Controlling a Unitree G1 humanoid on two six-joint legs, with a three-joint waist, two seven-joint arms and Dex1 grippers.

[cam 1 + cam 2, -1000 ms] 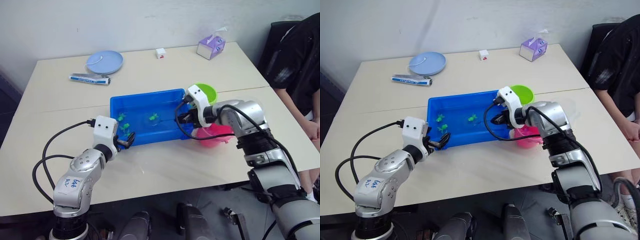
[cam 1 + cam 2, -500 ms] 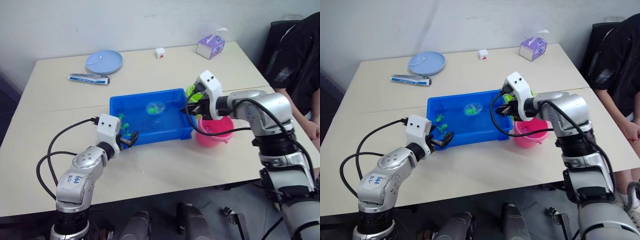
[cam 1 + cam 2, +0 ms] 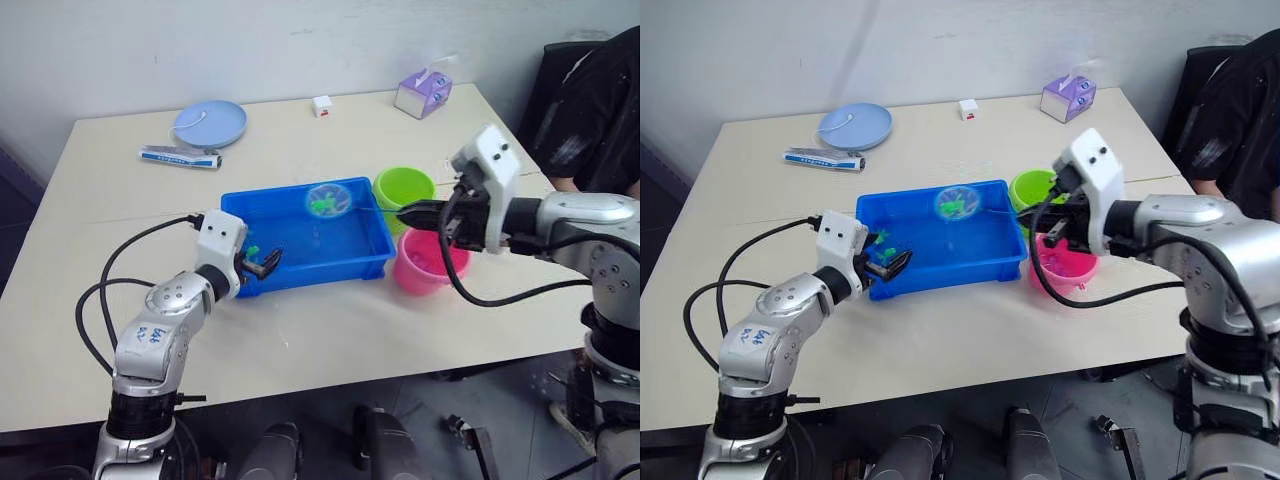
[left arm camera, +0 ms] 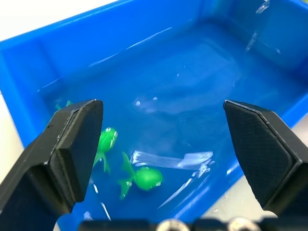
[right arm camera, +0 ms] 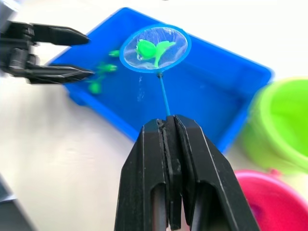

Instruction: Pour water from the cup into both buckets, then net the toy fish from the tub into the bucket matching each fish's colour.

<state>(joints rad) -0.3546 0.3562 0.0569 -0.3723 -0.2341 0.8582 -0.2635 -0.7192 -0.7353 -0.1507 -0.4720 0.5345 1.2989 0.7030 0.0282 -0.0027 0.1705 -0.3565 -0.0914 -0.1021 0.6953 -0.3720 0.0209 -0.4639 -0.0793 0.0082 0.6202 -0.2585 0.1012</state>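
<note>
Above the buckets, just off the blue tub's right end, the right gripper [image 3: 415,212] has its two black fingers [image 5: 192,159] pressed tight together on the thin stick of the net [image 5: 155,48], which it holds out level so that the blue-rimmed hoop hangs in the air over the far part of the tub, short of the green bucket [image 3: 404,186]. One green toy fish [image 5: 150,48] lies in the mesh. The left gripper [image 4: 161,144] sits at the tub's near left corner with its fingers spread wide, gripping nothing, its tips poised just over the water. Between those tips, two more green fish [image 4: 139,178] lie in the water close together, and a sliver of green that may be a third shows at the left finger's edge; I cannot tell for certain. There are two buckets: the green one stands just beside the tub's right end, and the pink bucket [image 3: 425,265] stands just beside it on the near side, under the right wrist. Farther back on the table [image 3: 300,340] are one pale-blue round plate [image 3: 208,123], one white tube [image 3: 180,157] lying near it, one small white block [image 3: 321,105], and one purple tissue box [image 3: 421,94].
</note>
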